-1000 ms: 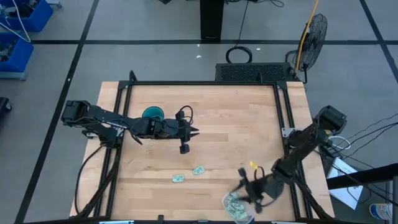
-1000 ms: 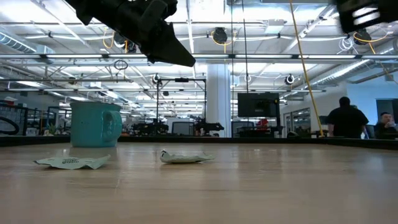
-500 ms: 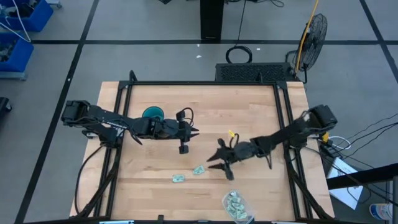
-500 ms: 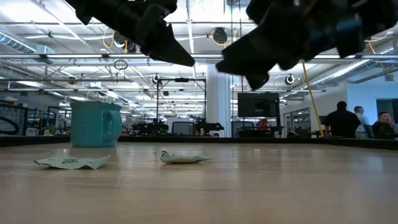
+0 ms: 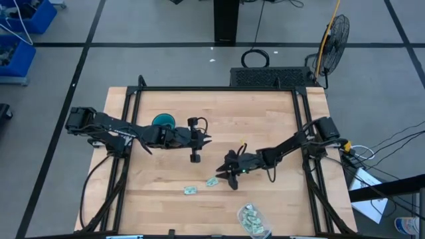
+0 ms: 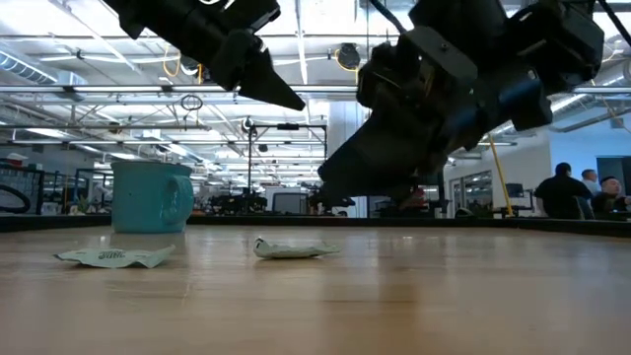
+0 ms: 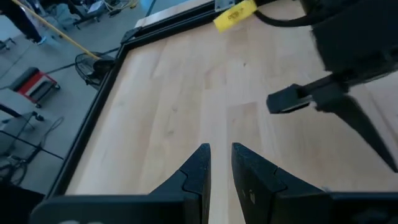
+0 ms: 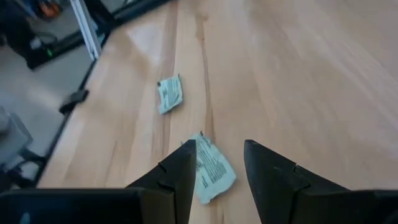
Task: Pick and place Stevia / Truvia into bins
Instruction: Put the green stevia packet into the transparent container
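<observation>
Two pale green and white sachets lie flat on the wooden table: one (image 5: 212, 180) (image 6: 293, 248) (image 8: 211, 168) and another (image 5: 190, 190) (image 6: 110, 257) (image 8: 169, 94) nearer the left. More sachets sit in the clear tub (image 5: 252, 220) by the near edge. The teal mug (image 5: 163, 121) (image 6: 151, 197) stands toward the far left. My right gripper (image 5: 220, 175) (image 8: 219, 144) is open and hovers just above the first sachet, one finger on each side, clear of it. My left gripper (image 5: 208, 138) (image 7: 219, 148) hangs above mid-table, open by a narrow gap and empty.
A black frame (image 5: 302, 126) borders the table's sides and far edge. Bare wood stretches between the mug and the sachets. The two arms' grippers are close together over mid-table. People stand in the room beyond the far edge (image 6: 564, 192).
My right gripper has swung from above the tub at the near edge toward the table's middle and left. It has then sunk lower over the sachet. It has stayed open and empty. The sachets have not moved.
</observation>
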Action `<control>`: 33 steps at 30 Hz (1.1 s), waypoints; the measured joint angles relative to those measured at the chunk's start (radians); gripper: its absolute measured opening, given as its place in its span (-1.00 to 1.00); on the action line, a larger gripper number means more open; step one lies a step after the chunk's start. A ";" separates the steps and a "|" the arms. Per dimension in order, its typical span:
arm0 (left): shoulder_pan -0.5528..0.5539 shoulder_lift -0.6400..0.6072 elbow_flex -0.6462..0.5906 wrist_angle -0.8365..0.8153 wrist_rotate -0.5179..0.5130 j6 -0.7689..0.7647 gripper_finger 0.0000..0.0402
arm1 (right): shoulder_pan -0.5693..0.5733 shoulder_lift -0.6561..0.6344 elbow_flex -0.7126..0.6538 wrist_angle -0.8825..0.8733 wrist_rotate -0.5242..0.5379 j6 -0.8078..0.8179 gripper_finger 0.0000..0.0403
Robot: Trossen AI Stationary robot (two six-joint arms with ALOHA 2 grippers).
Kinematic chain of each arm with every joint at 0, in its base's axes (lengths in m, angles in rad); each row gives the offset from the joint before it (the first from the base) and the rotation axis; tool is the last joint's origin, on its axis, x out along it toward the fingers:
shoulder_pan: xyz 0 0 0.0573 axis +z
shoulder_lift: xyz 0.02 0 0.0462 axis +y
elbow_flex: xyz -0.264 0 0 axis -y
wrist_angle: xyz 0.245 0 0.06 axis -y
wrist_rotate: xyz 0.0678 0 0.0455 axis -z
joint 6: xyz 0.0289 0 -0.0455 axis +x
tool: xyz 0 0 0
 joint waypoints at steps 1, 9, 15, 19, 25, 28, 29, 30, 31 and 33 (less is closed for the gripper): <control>0.000 0.000 0.000 0.000 0.000 0.006 -0.64 | 0.003 0.008 0.018 -0.028 0.000 -0.021 -0.35; 0.000 0.000 0.000 0.001 0.000 0.021 -0.64 | 0.007 0.099 0.107 -0.155 0.001 -0.063 -0.35; 0.000 0.000 0.000 0.000 0.000 0.019 -0.64 | 0.014 0.113 0.116 -0.167 0.005 -0.043 -0.35; 0.000 0.000 0.000 0.001 0.000 0.010 -0.64 | 0.026 0.113 0.117 -0.179 0.011 -0.020 -0.35; 0.000 0.000 0.000 0.001 0.000 0.009 -0.64 | 0.049 0.113 0.117 -0.189 0.024 -0.060 -0.37; 0.000 0.000 0.000 0.001 0.000 0.010 -0.64 | 0.052 0.113 0.117 -0.192 0.022 -0.071 -0.42; 0.000 0.000 0.000 0.001 0.000 0.012 -0.64 | 0.052 0.113 0.117 -0.193 0.021 -0.073 -0.45; 0.000 0.000 0.000 0.001 0.000 0.012 -0.64 | 0.052 0.113 0.117 -0.193 0.020 -0.084 -0.48; 0.000 0.000 0.000 0.001 0.000 0.013 -0.64 | 0.052 0.113 0.117 -0.194 0.019 -0.098 -0.52; 0.000 0.000 0.000 0.001 0.000 0.013 -0.64 | 0.052 0.113 0.117 -0.196 0.016 -0.125 -0.59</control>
